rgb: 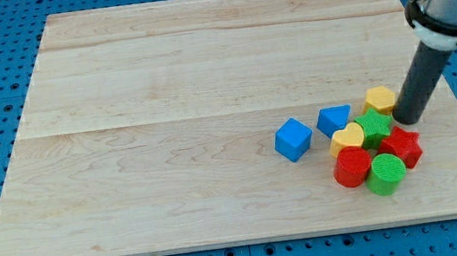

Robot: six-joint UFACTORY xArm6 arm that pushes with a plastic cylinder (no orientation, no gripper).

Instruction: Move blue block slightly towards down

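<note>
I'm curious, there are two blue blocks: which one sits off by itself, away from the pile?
The blue cube, farthest toward the view's left, stands alone. The blue triangular block sits against the cluster, close to the yellow heart.

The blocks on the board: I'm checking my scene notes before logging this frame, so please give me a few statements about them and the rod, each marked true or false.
1. My tip is at the right edge of the cluster, beside the yellow block. True.
2. The blue cube lies left of the cluster, apart from it. True.
3. The blue cube sits at the wooden board's top left corner. False: it is right of centre, in the lower half.
4. The red cylinder and green cylinder sit at the cluster's bottom. True.
5. My tip touches the blue cube. False: other blocks lie between.
</note>
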